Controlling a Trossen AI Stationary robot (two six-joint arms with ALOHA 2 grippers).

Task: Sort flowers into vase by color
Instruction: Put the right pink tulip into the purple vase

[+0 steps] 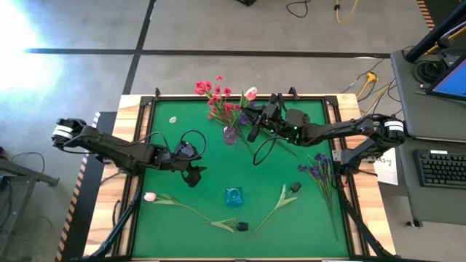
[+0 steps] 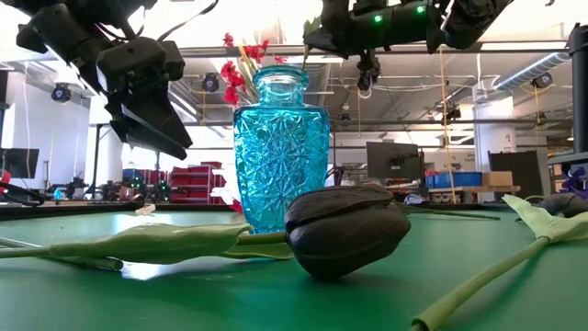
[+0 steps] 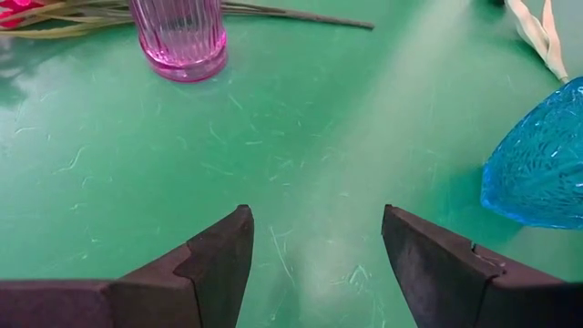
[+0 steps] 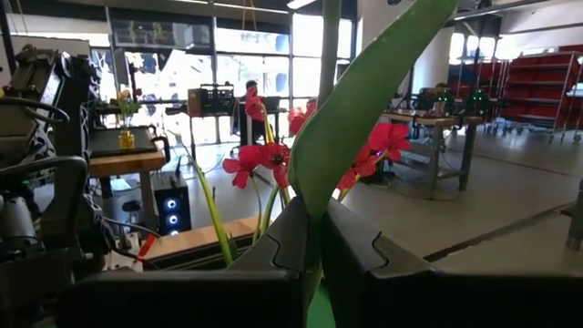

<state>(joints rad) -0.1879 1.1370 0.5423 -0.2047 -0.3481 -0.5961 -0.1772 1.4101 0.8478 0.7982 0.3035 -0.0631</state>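
Observation:
A pink glass vase (image 1: 230, 135) at the far middle of the table holds red flowers (image 1: 217, 98). My right gripper (image 1: 261, 116) hovers just right of them, shut on a pale pink tulip (image 1: 251, 93). A blue glass vase (image 1: 233, 195) stands upright near the front. My left gripper (image 1: 193, 175) hangs open above bare table between the two vases, touching nothing. On the cloth lie another pale pink tulip (image 1: 151, 196), two dark tulips (image 1: 242, 227) (image 1: 295, 188) and purple flowers (image 1: 317, 167). My right gripper pinches the tulip's green stem and leaf (image 4: 319, 196) between its two fingers. The fingers come roughly level from the table's right and lie across the stem. Stem and leaf rise past the fingers, and the bloom (image 1: 251, 93) sits clear of the table beside the red flowers.
The dark tulip (image 2: 344, 230) lies just in front of the blue vase (image 2: 280, 147). Black rails (image 1: 131, 109) frame the green cloth. Bare cloth lies at the far left and between the vases. A desk with a keyboard (image 1: 444, 167) stands off to the right.

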